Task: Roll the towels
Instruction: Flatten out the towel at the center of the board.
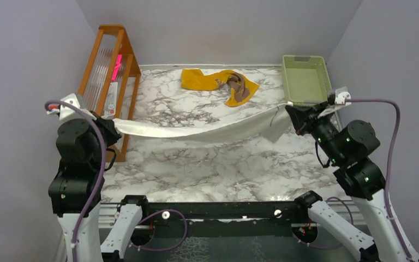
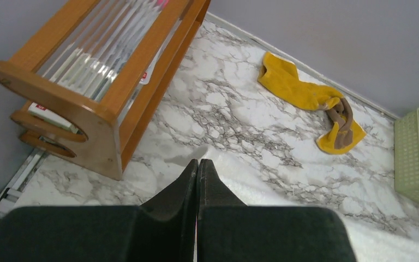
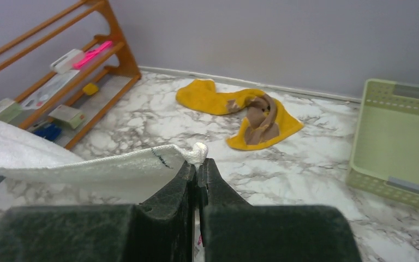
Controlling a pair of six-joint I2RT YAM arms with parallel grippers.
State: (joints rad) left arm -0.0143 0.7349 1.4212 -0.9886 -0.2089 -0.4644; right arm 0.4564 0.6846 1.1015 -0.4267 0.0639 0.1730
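The cream-white towel (image 1: 196, 130) hangs stretched in the air between my two grippers, sagging a little in the middle above the marble table. My left gripper (image 1: 114, 124) is shut on its left corner; in the left wrist view the tips (image 2: 198, 164) are pressed together with white cloth (image 2: 283, 191) trailing off to the right. My right gripper (image 1: 293, 113) is shut on the right corner, a bunched white tip poking out above the jaws (image 3: 197, 164). The mustard yellow towel (image 1: 202, 80) lies crumpled at the back of the table. Brown patches show on its rumpled right end.
A wooden rack (image 1: 106, 71) with small items stands at the back left, close to my left arm. The pale green plastic basket (image 1: 305, 82) sits at the back right, just beyond my right gripper. Grey walls close in the table on three sides.
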